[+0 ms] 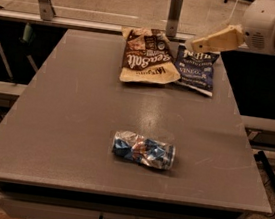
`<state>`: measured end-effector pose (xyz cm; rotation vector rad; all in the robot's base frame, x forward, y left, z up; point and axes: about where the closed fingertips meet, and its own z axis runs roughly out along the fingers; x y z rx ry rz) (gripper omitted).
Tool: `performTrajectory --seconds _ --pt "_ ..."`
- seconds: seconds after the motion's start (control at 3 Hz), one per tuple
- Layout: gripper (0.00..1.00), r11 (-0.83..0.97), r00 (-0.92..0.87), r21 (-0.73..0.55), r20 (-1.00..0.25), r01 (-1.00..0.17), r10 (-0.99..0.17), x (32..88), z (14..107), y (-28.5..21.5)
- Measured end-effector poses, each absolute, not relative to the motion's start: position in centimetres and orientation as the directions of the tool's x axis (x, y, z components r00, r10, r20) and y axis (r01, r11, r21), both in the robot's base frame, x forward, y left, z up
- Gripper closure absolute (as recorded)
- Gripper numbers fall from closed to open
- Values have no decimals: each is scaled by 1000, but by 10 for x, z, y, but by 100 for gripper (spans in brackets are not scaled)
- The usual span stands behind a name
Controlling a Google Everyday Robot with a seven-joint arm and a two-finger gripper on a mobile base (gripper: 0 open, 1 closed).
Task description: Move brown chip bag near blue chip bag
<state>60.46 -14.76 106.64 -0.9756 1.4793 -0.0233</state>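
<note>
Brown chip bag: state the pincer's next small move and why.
Probably lift the pincer up and away, touching nothing. The large brown-and-tan snack bag with white script already lies at the grey table's far edge, its side against the smaller navy-blue snack bag, while the pincer hangs over that navy bag's top edge.

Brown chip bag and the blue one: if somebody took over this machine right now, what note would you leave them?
Gripper: in the air at the far right of the table, over the top edge of the blue chip bag, carrying nothing that shows.
Brown chip bag: flat at the far edge, right beside the blue one, edges meeting.
Shiny crumpled can: alone nearer the front, not part of the job.
Done: the brown bag looks to be next to the blue bag.
Left: probably only to take the arm away.
</note>
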Motion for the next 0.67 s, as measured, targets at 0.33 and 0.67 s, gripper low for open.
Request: performTrajectory --seconds 0.33,0.67 --pt "0 645 217 -563 -815 -516 -538 582 1088 -145" --pt "0 654 211 -561 -817 -507 -537 585 1088 -145"
